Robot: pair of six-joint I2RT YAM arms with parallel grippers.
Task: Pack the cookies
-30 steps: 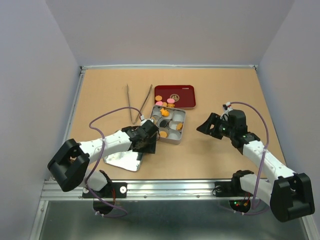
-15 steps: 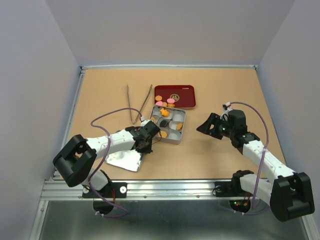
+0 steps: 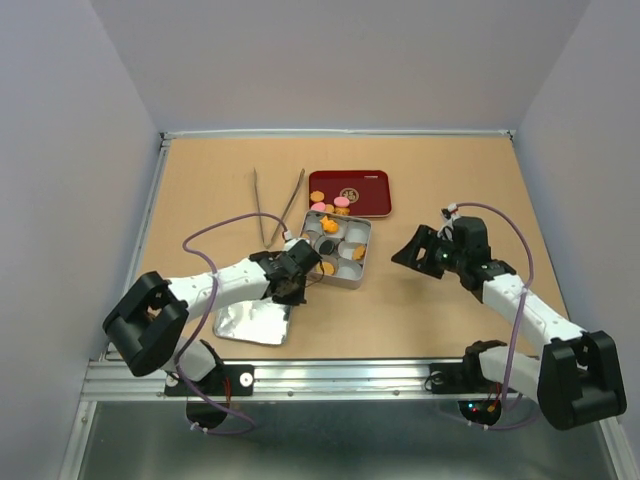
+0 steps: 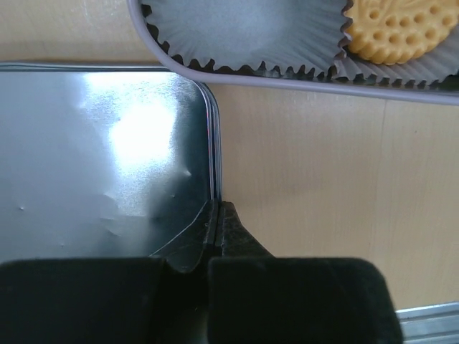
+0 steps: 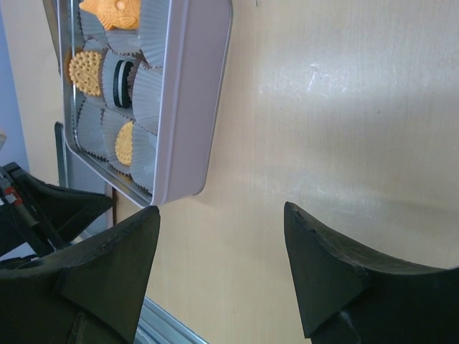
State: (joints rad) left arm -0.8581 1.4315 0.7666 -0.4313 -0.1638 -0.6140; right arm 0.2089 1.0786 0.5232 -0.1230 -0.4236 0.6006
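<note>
Tabletop point(image 3: 200, 180) of pale tan wood, closed in by plain grey walls on three sides, with a metal rail along its near edge.

Left gripper point(image 4: 217, 212): jaws were pressed together on the rim of a flat silver lid point(image 4: 107, 158), which lay on the wood just inside the rail. Beyond the lid's corner, across a narrow strip of bare wood, stood the square silver tin point(image 4: 287, 77).

Tin contents: nine white pleated paper cups point(image 4: 244, 29). Some held cookies point(image 4: 405, 29): an orange fish shape, pale yellow dotted rounds and one dark sandwich round standing on edge. Other cups held nothing.

Right gripper point(image 5: 221, 215): fingers were spread wide and held nothing. It hung low over bare wood off the tin's right side, apart from it.

Dark red tray point(image 3: 372, 200): rectangular, lying just behind the tin. More cookies, orange and pink, were bunched at its near left corner; the rest of its floor was bare apart from a gold emblem.

Metal tongs point(image 3: 288, 207): lying left of the tray, legs splayed toward the back wall.

Open room: bare wood lay between the tin and the right gripper, along the right side, and across the far left.
</note>
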